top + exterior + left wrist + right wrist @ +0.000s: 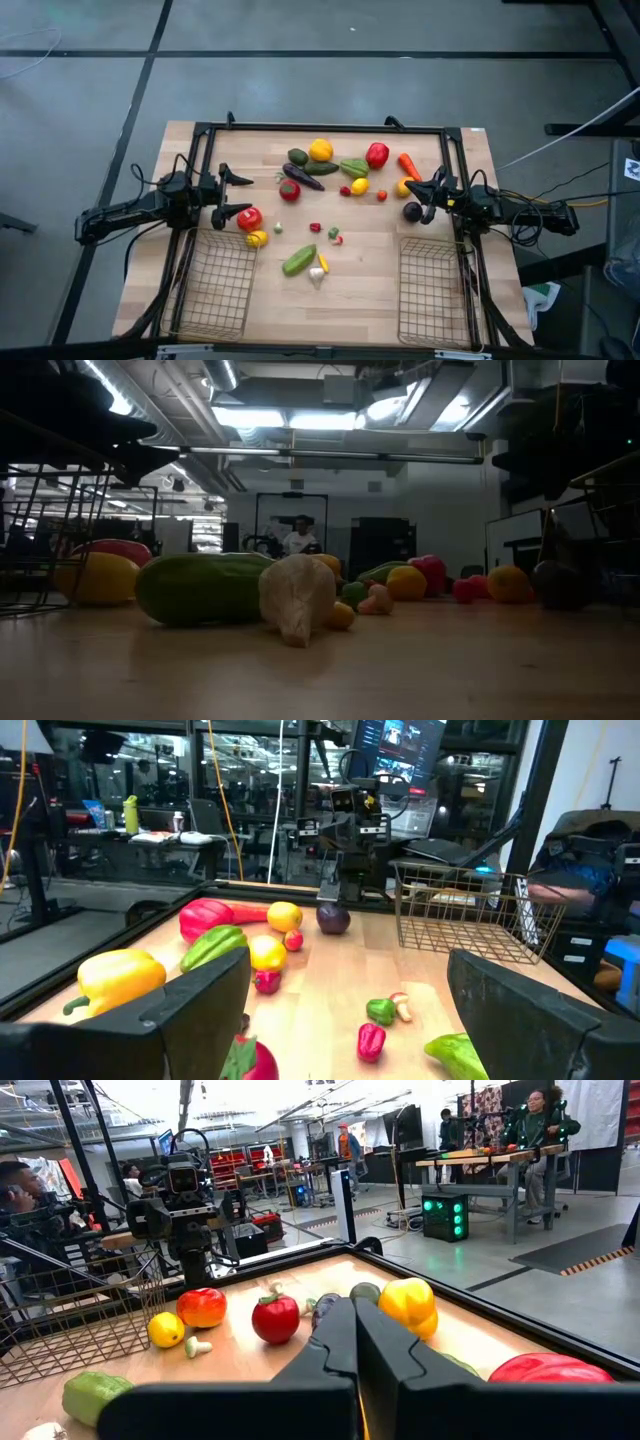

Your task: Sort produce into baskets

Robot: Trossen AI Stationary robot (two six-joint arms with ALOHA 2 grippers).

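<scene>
Produce (322, 172) lay scattered across the middle and far part of the wooden table (370, 270), none of it sorted. Both wire baskets, left (215, 283) and right (432, 290), sat at the near corners holding nothing (all sorting remained). Left gripper (240, 197) hovered beside a red tomato (250, 218), fingers apart; right gripper (422, 192) waited with fingers pressed together.

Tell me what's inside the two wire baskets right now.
Nothing shows in either one. From above, bare table shows through the mesh of the left basket and the right basket. All the produce lies on the table outside them. The mesh hides little.
</scene>
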